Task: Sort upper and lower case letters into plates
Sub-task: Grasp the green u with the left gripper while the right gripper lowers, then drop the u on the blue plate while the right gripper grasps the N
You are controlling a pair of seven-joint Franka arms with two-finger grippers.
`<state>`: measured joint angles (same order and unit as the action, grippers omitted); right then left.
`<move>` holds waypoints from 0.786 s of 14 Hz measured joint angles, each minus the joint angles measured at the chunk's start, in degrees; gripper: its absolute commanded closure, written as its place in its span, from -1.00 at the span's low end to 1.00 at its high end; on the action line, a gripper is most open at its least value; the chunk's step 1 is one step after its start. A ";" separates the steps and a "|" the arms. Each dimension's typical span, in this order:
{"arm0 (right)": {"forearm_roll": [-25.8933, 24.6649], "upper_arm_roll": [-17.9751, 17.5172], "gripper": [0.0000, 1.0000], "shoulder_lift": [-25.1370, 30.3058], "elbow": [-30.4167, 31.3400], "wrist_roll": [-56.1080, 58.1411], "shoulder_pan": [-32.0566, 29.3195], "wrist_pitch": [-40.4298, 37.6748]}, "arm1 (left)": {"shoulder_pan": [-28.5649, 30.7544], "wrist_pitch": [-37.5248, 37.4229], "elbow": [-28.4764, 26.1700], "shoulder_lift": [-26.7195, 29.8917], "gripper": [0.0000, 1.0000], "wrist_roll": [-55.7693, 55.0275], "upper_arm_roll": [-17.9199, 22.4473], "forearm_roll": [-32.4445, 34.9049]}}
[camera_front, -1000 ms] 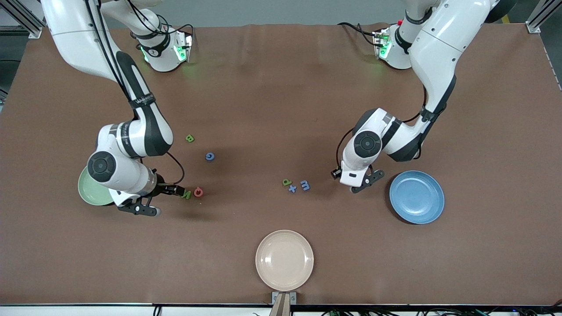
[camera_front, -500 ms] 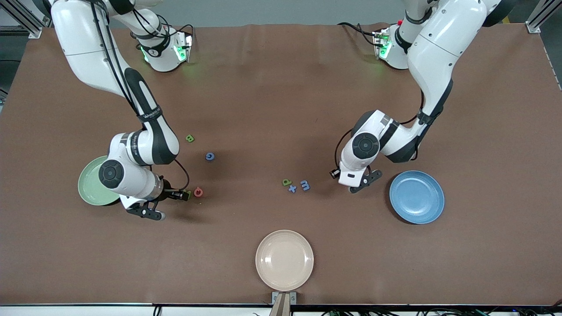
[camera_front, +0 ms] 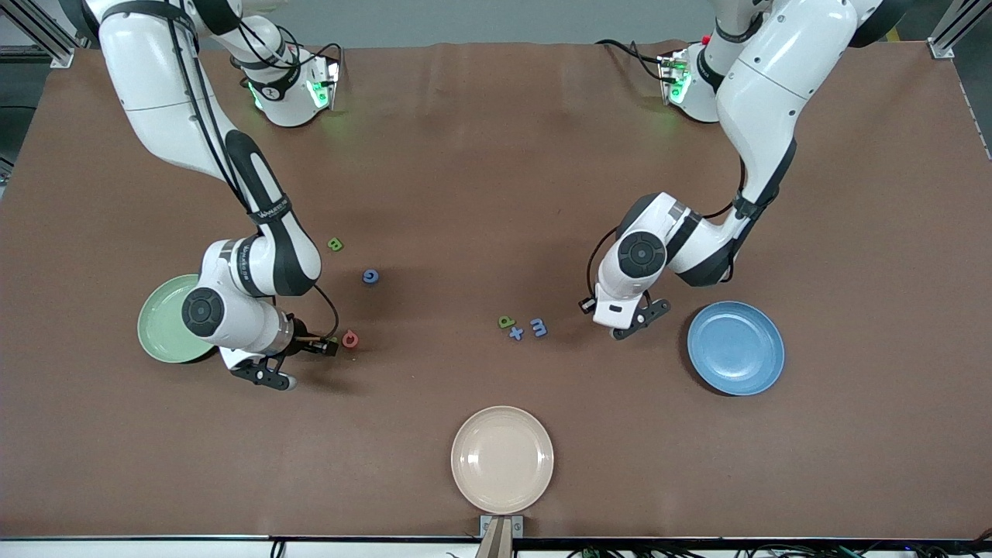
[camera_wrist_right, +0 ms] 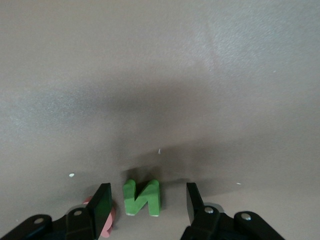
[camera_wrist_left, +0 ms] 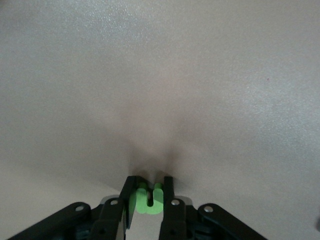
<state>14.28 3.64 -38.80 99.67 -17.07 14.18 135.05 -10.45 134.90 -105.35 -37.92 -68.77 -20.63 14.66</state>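
My left gripper point(camera_wrist_left: 149, 182) is shut on a small green lower case n point(camera_wrist_left: 149, 200); it hangs low over the table point(camera_front: 608, 319) between the blue m point(camera_front: 538, 327) and the blue plate point(camera_front: 735, 348). My right gripper point(camera_wrist_right: 147, 186) is open, its fingers either side of a green N point(camera_wrist_right: 143, 197) lying flat, with a gap on each side. In the front view that gripper point(camera_front: 327, 346) hides the N; the red Q point(camera_front: 350, 339) lies just beside it. The pale green plate point(camera_front: 159, 325) is next to the right arm's wrist. A green B point(camera_front: 335, 244), blue G point(camera_front: 370, 276), green p point(camera_front: 506, 321) and blue t point(camera_front: 516, 333) lie loose.
A cream-beige plate point(camera_front: 502, 459) sits near the table's front edge, nearest the front camera. The red Q point(camera_wrist_right: 107, 220) shows partly past one right finger. Both robot bases stand along the edge farthest from the front camera.
The left gripper has shut on the green n. The right arm has swung off the pale green plate toward the red Q, and its fingers now straddle the green N, somewhat narrower than before.
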 measured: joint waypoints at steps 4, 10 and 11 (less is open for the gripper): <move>0.09 0.00 -0.15 -0.60 -0.03 0.02 0.36 0.08 | 1.59 0.01 1.71 2.54 1.00 0.41 0.19 0.26; 0.09 0.09 0.01 -0.60 -0.10 0.08 0.37 0.06 | 13.42 -2.05 2.08 9.62 1.00 18.20 0.72 0.56; 0.09 0.13 0.01 -0.58 -0.10 0.09 0.37 0.02 | 15.36 -2.06 1.96 9.58 0.99 21.38 0.86 0.56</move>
<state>14.36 3.77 -39.38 99.57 -16.98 14.55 135.07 4.90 132.84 -103.39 -28.34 -47.39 -19.77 15.22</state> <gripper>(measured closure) 0.493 0.744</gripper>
